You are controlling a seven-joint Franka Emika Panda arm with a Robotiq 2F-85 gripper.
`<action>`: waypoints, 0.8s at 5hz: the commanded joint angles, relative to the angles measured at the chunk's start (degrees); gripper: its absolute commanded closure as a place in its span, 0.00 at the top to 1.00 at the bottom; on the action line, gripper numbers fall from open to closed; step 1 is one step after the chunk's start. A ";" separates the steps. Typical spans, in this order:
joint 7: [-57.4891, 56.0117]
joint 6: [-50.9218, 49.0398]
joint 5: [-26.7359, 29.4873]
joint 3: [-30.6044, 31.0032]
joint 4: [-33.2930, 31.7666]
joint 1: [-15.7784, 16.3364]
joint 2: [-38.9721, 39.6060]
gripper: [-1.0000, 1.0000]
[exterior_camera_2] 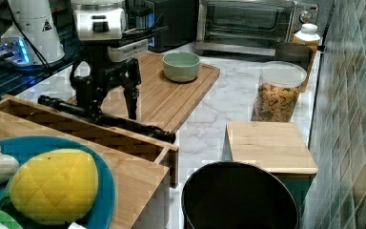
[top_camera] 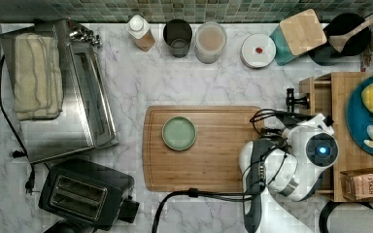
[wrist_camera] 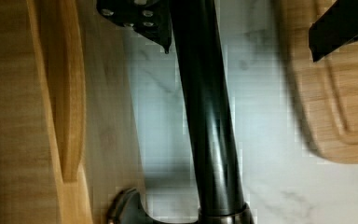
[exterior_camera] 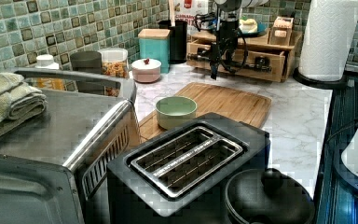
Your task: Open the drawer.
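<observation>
Marble counter [top_camera: 126, 87] under green tiles; beside the cutting board [exterior_camera_2: 167, 95], the bamboo drawer [exterior_camera_2: 83, 126] (slightly out); gripper [exterior_camera_2: 110, 110] open, straddling its black handle [exterior_camera_2: 124, 123].

The counter [top_camera: 126, 82] is white marble with grey veins. The wall tiles [exterior_camera: 51, 28] are a mosaic of mottled greens and greys. The board [top_camera: 213, 145] is warm striped bamboo, and the bowl [top_camera: 178, 133] on it is pale green. The drawer [exterior_camera_2: 95, 131] is light wood with a glossy black handle [wrist_camera: 207, 121]. The arm [top_camera: 291, 165] is white with black joints and a blue light. The plate [exterior_camera_2: 102, 176] is teal, holding a yellow toy fruit with a diamond pattern. The toaster [top_camera: 85, 191] is black. The towel [top_camera: 34, 75] is pale olive. The canister [exterior_camera: 154, 46] is teal with a light wooden lid.
</observation>
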 commanded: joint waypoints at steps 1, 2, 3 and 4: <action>14.82 -6.94 -0.72 7.51 -8.15 14.01 -7.60 1.00; 18.97 -7.37 0.69 10.23 -9.22 15.70 -9.43 1.00; 21.79 -7.70 0.60 11.32 -8.00 17.27 -8.89 1.00; 18.95 -6.31 2.63 11.54 -8.37 18.22 -10.36 1.00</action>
